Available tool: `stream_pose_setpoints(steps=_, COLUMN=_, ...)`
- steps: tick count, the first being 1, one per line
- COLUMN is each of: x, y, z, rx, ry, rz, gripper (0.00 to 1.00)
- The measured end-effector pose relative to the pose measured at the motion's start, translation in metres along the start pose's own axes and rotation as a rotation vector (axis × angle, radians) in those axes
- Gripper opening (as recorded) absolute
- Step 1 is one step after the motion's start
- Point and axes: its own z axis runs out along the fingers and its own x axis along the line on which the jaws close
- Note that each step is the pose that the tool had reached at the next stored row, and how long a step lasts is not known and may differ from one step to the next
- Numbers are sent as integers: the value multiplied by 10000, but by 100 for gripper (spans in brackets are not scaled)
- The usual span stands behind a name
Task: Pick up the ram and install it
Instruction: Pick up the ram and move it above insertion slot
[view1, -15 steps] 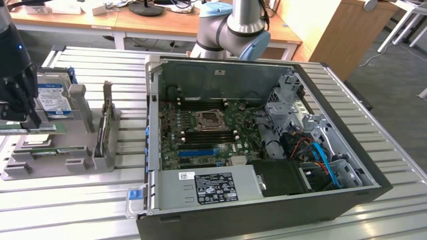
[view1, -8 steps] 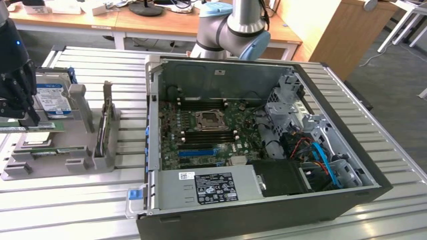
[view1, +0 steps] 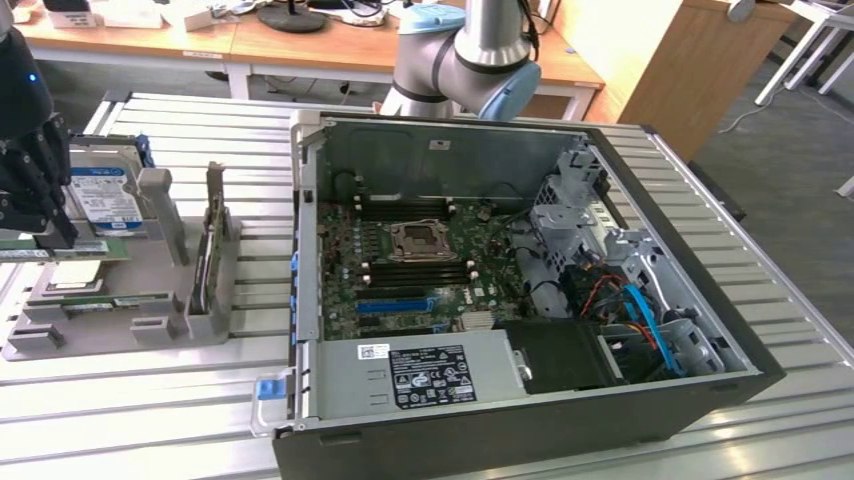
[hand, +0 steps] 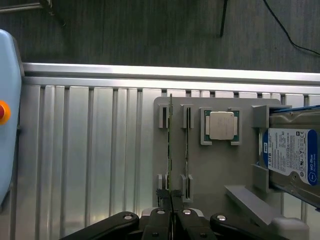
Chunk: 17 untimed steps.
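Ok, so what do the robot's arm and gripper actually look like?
The arm is a silver-grey tube with rounded light-blue caps on its joints. The gripper is black, with jointed finger links pinned by shiny silver rivets.

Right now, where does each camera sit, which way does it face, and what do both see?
Exterior view: raised above the table, angled down into the open computer case; the arm and gripper show.
Wrist view: on the wrist, facing down onto the ram and CPU; the shut gripper shows.
Shared: gripper, gray parts holder, hard drive.
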Motion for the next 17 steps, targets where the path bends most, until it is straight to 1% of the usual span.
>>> stream_pose_setpoints(steps=17, x=-1, y=2, z=-72, rx=0, ry=0, rz=0, gripper=12)
